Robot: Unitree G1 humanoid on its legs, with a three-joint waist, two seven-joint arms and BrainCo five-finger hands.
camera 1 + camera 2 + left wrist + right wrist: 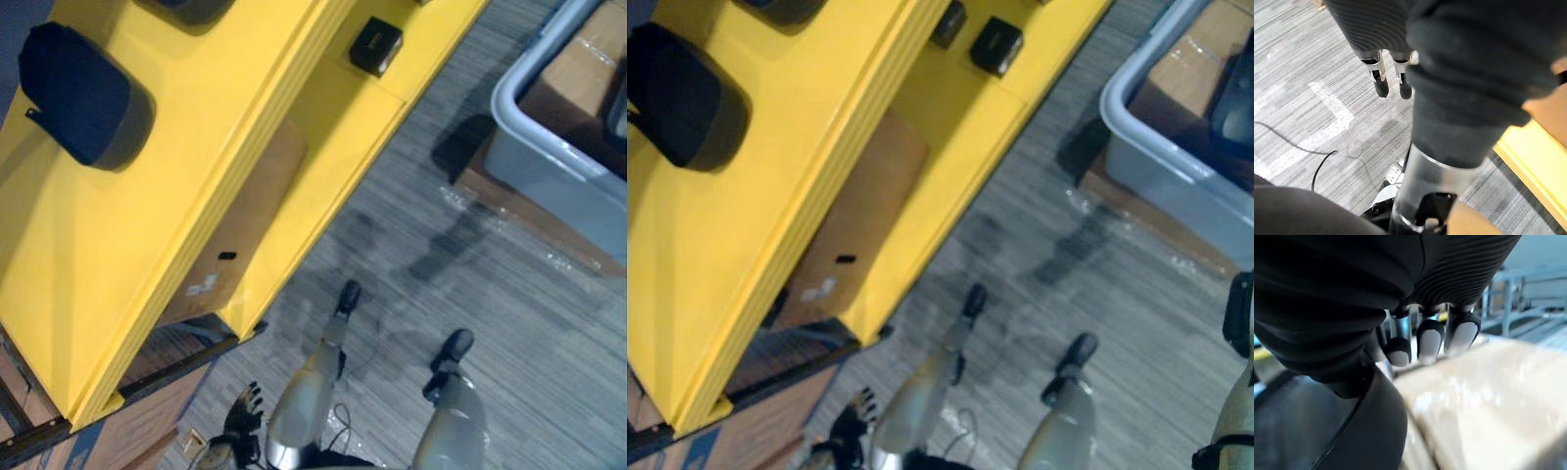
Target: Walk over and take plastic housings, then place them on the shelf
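Black plastic housings lie on the yellow shelf [118,255]. A large rounded housing [80,93] rests on the top level, and a second one [188,8] is cut off at the upper edge. A small boxy housing [375,46] sits on the lower level, with another [948,23] beside it. My left hand [243,413] hangs low by the shelf's near corner, fingers [1381,85] straight and holding nothing. My right hand [1427,340] is held with closed fingers over a wrapped cardboard box [1488,401], also holding nothing.
A grey plastic bin [549,137] stands on cardboard at the right, with a dark thing [1236,106] inside it. A brown cardboard box [147,426] sits under the shelf. Grey striped carpet [470,264] lies between shelf and bin.
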